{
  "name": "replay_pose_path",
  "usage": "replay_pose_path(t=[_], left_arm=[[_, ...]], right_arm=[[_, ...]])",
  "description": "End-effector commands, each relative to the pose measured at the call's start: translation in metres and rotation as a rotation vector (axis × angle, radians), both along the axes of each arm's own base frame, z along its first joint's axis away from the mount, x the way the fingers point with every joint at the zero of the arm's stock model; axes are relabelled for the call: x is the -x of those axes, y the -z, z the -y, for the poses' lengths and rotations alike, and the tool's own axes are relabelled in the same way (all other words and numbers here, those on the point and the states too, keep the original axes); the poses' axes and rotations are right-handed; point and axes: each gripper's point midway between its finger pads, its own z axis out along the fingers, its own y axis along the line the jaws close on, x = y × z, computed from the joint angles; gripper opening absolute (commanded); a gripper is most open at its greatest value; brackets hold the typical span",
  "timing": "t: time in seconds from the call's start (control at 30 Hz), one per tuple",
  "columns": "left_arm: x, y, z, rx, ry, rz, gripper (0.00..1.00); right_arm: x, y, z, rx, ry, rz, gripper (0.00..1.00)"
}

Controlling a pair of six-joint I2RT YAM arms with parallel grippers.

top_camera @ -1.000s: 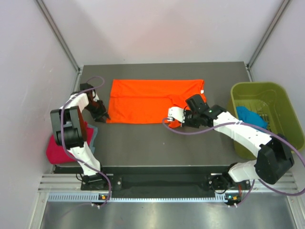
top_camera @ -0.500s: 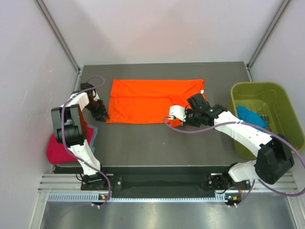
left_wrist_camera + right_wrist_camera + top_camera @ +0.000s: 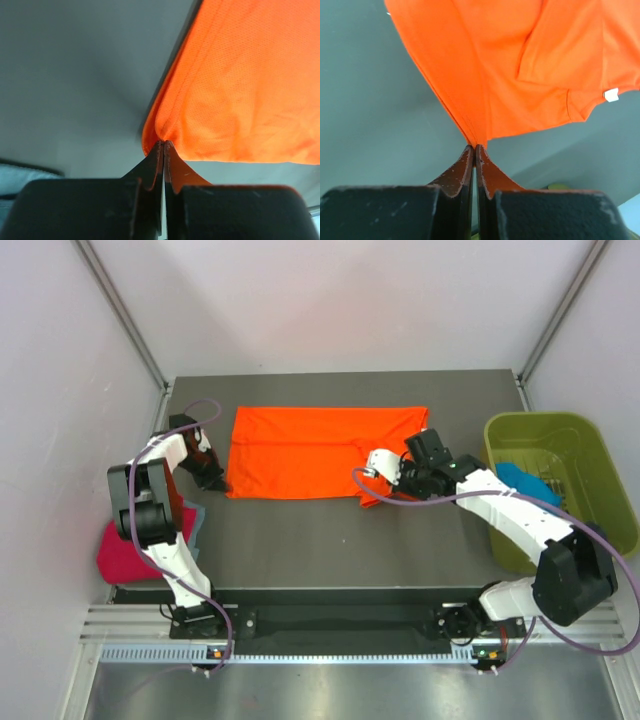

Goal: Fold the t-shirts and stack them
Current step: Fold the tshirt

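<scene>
A bright orange t-shirt (image 3: 310,450) lies spread flat across the far half of the dark table. My left gripper (image 3: 222,483) is shut on its near left corner; in the left wrist view the cloth (image 3: 240,100) bunches right at the gripper's (image 3: 164,142) closed tips. My right gripper (image 3: 383,490) is shut on the near right corner, with the orange cloth (image 3: 520,65) stretching away from the pinched tips (image 3: 475,146) and a small white tag (image 3: 611,94) at its far edge. A magenta-pink t-shirt (image 3: 125,550) and a grey-blue one (image 3: 192,520) lie piled at the table's left edge.
An olive-green bin (image 3: 600,470) stands at the right edge of the table, with a teal-blue t-shirt (image 3: 525,483) inside. Slanted metal posts and pale walls close in the back and sides. The arm bases sit on a rail at the near edge.
My left gripper has shut on the orange shirt's near left corner. The right gripper, still shut on its corner, has moved a little right and away.
</scene>
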Motion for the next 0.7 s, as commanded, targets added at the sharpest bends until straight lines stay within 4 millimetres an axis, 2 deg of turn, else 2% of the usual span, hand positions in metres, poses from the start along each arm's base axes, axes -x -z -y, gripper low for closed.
replay_pose_path(t=[0.0, 0.2, 0.4, 0.53, 0.67], left_arm=[[-0.004, -0.021, 0.004, 0.030, -0.003, 0.063, 0.00], [0.000, -0.044, 0.012, 0.061, -0.004, 0.105, 0.00], [-0.005, -0.085, 0.016, 0.075, -0.007, 0.191, 0.00], [-0.011, -0.108, 0.014, 0.064, 0.000, 0.244, 0.00], [-0.029, -0.125, 0.008, 0.039, 0.002, 0.305, 0.00]], right_arm=[[-0.016, -0.026, -0.002, -0.068, 0.039, 0.072, 0.00], [-0.021, -0.039, 0.004, -0.092, 0.071, 0.102, 0.00], [-0.034, -0.072, 0.011, -0.152, 0.123, 0.166, 0.00], [-0.049, -0.103, 0.017, -0.192, 0.157, 0.236, 0.00], [-0.067, -0.118, 0.022, -0.209, 0.185, 0.284, 0.00]])
